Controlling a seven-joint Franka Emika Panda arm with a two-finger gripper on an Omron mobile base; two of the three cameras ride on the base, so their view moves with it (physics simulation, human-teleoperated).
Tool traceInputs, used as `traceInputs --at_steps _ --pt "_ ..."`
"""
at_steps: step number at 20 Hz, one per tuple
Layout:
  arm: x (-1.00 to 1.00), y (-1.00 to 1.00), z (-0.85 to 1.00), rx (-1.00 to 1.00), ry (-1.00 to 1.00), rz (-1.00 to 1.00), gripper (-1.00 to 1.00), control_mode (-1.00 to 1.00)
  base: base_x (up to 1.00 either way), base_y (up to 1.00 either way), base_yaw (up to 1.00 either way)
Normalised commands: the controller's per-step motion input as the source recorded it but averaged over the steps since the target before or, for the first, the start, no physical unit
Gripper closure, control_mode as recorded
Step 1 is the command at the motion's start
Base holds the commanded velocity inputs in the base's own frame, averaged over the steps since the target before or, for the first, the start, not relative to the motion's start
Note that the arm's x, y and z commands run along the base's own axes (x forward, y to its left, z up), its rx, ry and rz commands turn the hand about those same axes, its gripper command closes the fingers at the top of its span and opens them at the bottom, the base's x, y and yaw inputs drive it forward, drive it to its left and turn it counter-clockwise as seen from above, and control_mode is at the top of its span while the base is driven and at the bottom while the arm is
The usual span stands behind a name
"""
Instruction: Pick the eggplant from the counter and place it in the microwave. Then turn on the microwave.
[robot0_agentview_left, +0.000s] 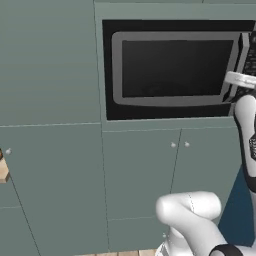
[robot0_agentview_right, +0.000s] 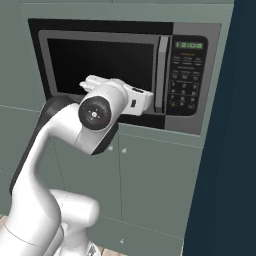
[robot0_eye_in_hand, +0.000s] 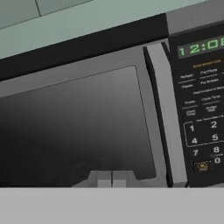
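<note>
The microwave (robot0_agentview_left: 175, 67) is built into the grey-green cabinet wall, and its grey-framed door (robot0_agentview_right: 100, 60) is closed. No eggplant can be made out behind the dark window (robot0_eye_in_hand: 78, 127); it is out of view, as is most of the counter. My gripper (robot0_eye_in_hand: 112, 178) is shut with nothing between its fingertips. It hovers close in front of the lower right part of the door. The vertical handle (robot0_eye_in_hand: 166, 113) is just to its right. Beyond the handle are the keypad (robot0_eye_in_hand: 203, 140) and the green display (robot0_eye_in_hand: 203, 46). The white hand (robot0_agentview_right: 137, 101) points at the door's right edge.
Grey-green cabinet doors with small round knobs (robot0_agentview_left: 173, 145) run below the microwave. A dark blue wall (robot0_agentview_right: 235, 150) borders the cabinets on the right. A small brown corner of the counter pokes in at the left edge. My white arm (robot0_agentview_right: 60, 150) stands in front of the lower cabinets.
</note>
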Motion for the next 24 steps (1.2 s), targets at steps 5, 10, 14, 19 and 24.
traceInputs --at_steps 5,10,14,19,24 --pt "-0.14 -0.04 0.0 0.14 0.0 -0.06 1.0 -1.0 0.0 0.0 0.0" --pt "-0.12 -0.09 0.0 0.15 0.0 -0.07 1.0 -1.0 0.0 0.0 0.0" --pt "-0.13 -0.15 0.0 0.16 0.0 -0.08 1.0 -1.0 0.0 0.0 0.0" --pt "-0.17 -0.17 0.0 0.15 0.0 -0.09 1.0 -1.0 0.0 0.0 0.0" --pt "-0.19 -0.15 0.0 0.13 0.0 -0.08 1.0 -1.0 0.0 0.0 0.0"
